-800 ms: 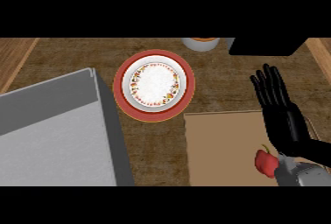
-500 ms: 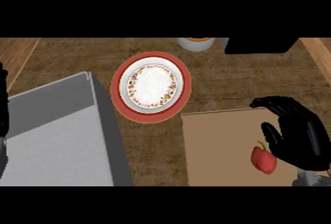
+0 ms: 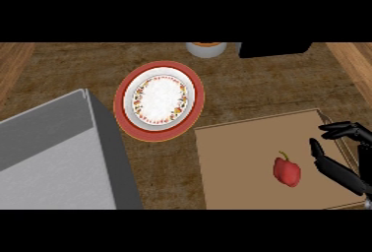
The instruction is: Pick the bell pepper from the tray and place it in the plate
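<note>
Right hand (image 3: pixel 340 165) is hovering w/ fingers spread, thumb apart, just beside small red bell pepper (image 3: pixel 287 171), not yet gripping, likely lining up a grasp. Pepper is lying on flat brown tray (image 3: pixel 240 162); red-rimmed white patterned plate (image 3: pixel 159 99) is waiting nearby on counter.

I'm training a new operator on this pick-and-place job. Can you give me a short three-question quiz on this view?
1. True or false: the bell pepper already lies on the plate.
2. Which hand is beside the pepper? A) left B) right
3. Fill in: the pepper lies on the brown ____.

Key: 1 false, it lies on the tray, apart from the plate. 2 B, the right hand, fingers spread, not touching the pepper. 3 tray.
</note>
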`<state>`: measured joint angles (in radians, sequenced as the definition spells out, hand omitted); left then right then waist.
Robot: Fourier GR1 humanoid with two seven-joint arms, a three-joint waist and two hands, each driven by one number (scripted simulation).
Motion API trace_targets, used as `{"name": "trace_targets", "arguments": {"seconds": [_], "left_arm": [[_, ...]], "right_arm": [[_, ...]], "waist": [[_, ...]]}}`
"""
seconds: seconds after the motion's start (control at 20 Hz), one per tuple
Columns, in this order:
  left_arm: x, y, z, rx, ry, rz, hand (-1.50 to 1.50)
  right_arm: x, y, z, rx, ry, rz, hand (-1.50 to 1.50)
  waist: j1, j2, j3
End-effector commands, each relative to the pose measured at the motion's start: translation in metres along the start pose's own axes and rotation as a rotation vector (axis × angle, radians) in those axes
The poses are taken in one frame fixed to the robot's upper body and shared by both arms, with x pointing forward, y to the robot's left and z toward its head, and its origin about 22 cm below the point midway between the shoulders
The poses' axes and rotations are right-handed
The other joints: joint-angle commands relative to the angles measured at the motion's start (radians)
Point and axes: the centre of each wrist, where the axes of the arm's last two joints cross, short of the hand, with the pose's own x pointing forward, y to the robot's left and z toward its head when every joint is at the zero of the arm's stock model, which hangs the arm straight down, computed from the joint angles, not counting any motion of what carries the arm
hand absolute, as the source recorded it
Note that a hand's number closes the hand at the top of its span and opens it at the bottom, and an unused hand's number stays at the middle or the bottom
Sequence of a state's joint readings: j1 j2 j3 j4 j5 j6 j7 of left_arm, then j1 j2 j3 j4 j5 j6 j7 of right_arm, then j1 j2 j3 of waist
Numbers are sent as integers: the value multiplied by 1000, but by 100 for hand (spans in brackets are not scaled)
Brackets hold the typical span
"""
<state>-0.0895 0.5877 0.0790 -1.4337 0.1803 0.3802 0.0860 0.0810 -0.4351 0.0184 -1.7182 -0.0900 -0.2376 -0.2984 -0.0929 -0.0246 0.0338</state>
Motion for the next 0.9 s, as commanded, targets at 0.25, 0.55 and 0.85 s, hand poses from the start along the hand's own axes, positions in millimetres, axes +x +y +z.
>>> {"name": "trace_targets", "arguments": {"seconds": [0.25,0.55,0.85], "left_arm": [[-29,-75,45,-294,211,136,0],[-30,-80,50,-306,204,133,0],[-27,-89,54,-326,187,136,0]], "right_arm": [[-28,2,53,201,-66,41,-150],[-24,-43,49,248,-47,408,-150],[-16,-48,52,388,58,573,-150]], "waist": [[22,31,-32],[25,32,-40],[49,34,-42]]}}
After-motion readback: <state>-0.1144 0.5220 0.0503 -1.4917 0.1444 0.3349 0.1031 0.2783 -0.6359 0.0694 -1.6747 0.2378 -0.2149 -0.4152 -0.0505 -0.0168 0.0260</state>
